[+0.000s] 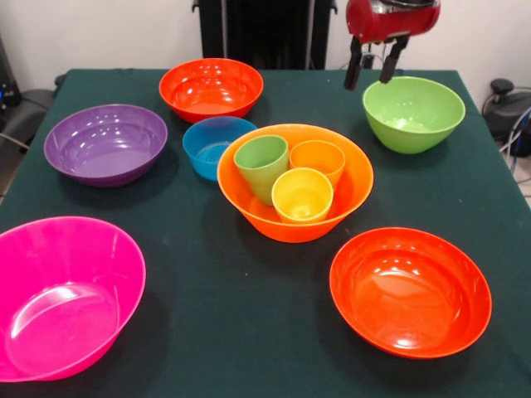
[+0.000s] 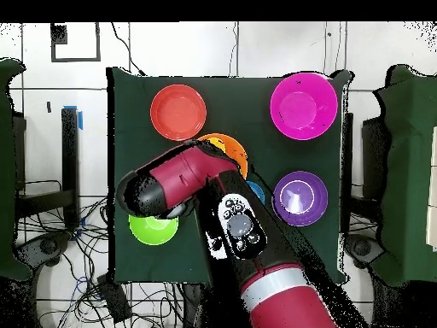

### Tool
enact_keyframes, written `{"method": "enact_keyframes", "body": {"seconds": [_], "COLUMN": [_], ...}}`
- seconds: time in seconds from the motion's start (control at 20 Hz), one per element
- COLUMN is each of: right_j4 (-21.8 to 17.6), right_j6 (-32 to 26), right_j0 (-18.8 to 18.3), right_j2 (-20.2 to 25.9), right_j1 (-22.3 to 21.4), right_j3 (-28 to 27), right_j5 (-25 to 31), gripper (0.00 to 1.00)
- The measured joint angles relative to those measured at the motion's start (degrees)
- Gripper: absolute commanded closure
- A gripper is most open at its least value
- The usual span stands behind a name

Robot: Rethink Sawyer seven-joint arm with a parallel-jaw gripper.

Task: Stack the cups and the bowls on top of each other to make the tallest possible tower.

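Covering the table (image 1: 249, 332), dark green cloth, white wall (image 1: 108, 33) behind

Bowls: glossy smooth plastic, all with bright highlights: pink bowl (image 1: 66, 294), purple bowl (image 1: 106, 143), near red-orange bowl (image 1: 410, 290), lime green bowl (image 1: 413, 112). Pink and purple look slightly translucent. Green cup (image 1: 261, 166), yellow cup (image 1: 302, 195): same plastic, duller sheen. Table cover (image 1: 249, 332): dark green matt cloth, felt-like. Arm shell (image 2: 183, 175): smooth red satin finish.

Three cups (image 1: 292, 172) crowd the light orange bowl (image 1: 353, 199); green cloth (image 1: 224, 315) in front lies bare
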Motion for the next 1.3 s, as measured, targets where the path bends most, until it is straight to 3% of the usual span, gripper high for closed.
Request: {"method": "enact_keyframes", "body": {"seconds": [0.35, 0.85, 1.3], "right_j4": [-0.02, -0.01, -0.01], "right_j6": [0.00, 0.00, 0.01], "right_j0": [3.22, 10.81, 12.06], "right_j2": [-0.77, -3.15, -6.20], "right_j1": [0.32, 5.71, 8.56], "right_j3": [1.88, 1.95, 2.79], "right_j5": [-0.01, -0.04, -5.24], "gripper": [0.00, 0.00, 0.00]}}
